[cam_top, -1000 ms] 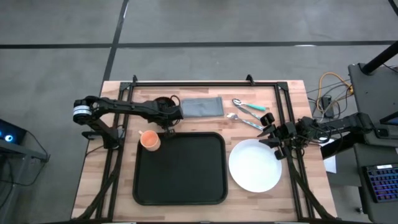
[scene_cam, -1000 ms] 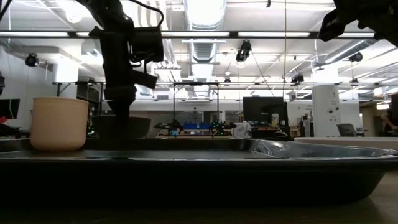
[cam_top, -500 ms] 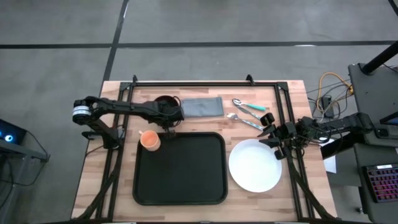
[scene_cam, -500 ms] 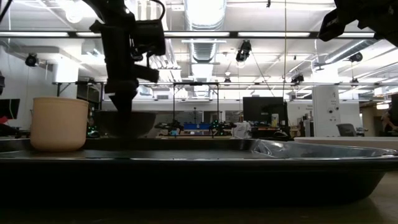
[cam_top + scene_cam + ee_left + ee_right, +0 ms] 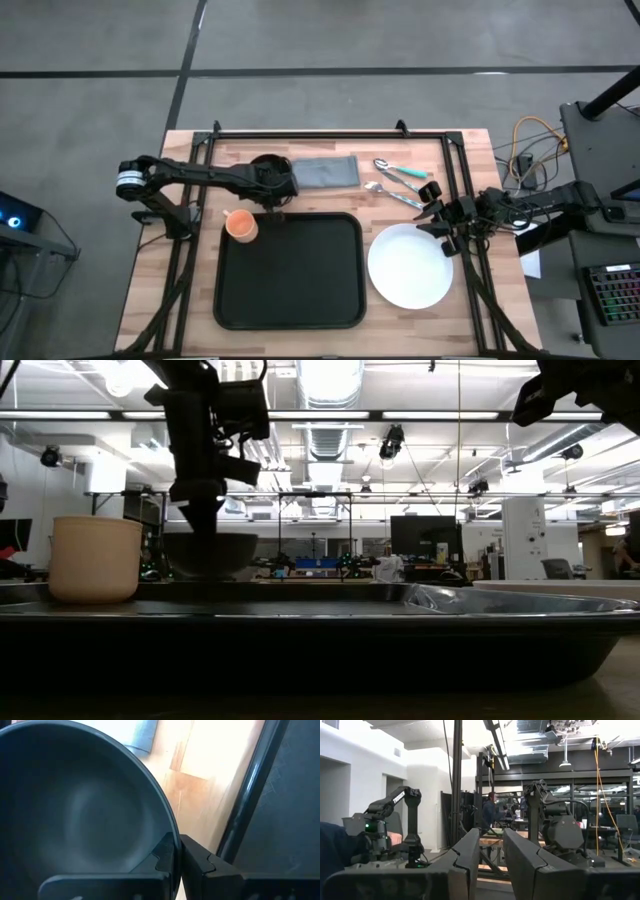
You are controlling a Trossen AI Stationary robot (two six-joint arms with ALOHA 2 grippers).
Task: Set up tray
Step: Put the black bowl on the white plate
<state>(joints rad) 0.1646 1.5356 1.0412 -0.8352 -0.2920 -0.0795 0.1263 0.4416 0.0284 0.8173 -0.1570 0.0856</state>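
A: What does the figure show of the left hand [image 5: 176,851]?

B: Its fingers are pressed together on the rim of a dark bowl [image 5: 264,166], one finger inside the wall and one outside. In the low view the bowl [image 5: 211,553] hangs under the hand, its base seemingly clear of the desk [image 5: 470,150].

A: And where is the tray [image 5: 290,270]?

B: It lies flat on the desk's near-centre, just beside the lifted bowl, on its near side. An orange cup [image 5: 240,225] stands on the tray's far left corner. A grey cloth [image 5: 324,172] lies beside the bowl; cutlery [image 5: 398,183] and a white plate [image 5: 410,265] lie to the tray's right, off it.

A: The right hand?

B: The right hand [image 5: 437,212] waits at the desk's right edge, near the plate. Its fingers [image 5: 470,851] stand slightly apart, holding nothing.

A: How should the step in hand be done well?

B: Judged from this layout, the bowl goes next onto the tray. A rim pinch lets a bowl tip, so the carry should be level and slow. The base must clear the tray's raised rim. The path should pass wide of the cup, with the bowl lowered onto bare tray before the fingers part.
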